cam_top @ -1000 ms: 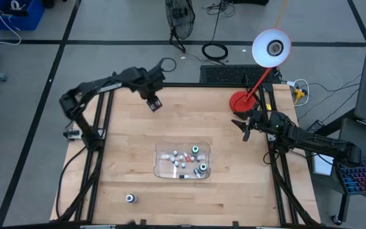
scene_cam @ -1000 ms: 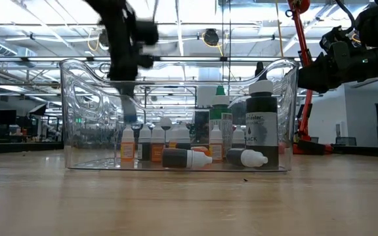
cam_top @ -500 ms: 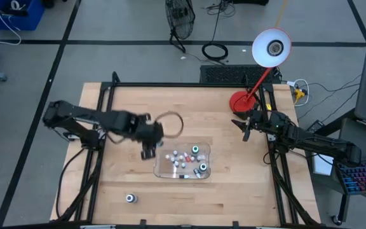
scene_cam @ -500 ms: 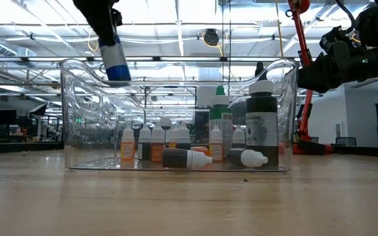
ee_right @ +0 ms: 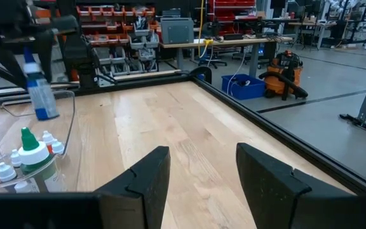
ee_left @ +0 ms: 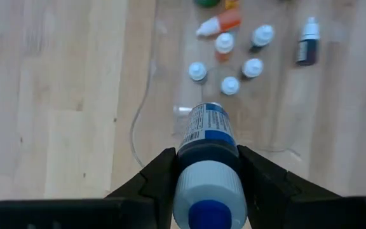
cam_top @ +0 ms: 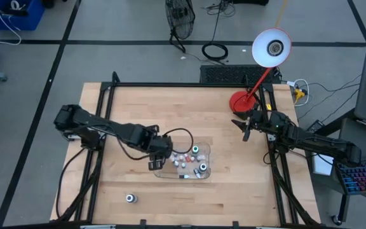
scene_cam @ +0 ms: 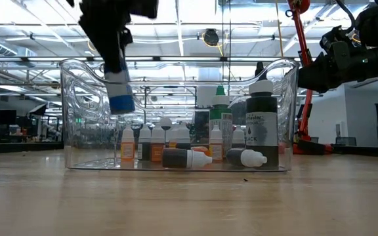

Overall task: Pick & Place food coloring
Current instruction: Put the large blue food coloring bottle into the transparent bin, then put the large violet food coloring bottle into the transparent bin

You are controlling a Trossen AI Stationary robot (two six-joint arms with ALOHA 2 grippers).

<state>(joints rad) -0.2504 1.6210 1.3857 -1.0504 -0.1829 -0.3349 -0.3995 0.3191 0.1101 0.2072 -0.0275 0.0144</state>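
Blue-labelled bottle (ee_left: 207,149) clamped in left gripper (ee_left: 203,166) above tray's (scene_cam: 81,118) left end.

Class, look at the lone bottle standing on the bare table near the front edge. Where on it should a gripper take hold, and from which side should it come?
Grip the lone bottle across its round body just under the cap, coming straight down from above. It appears to stand upright, cap up, with bare table all round, so the fingers probably have room on either side.
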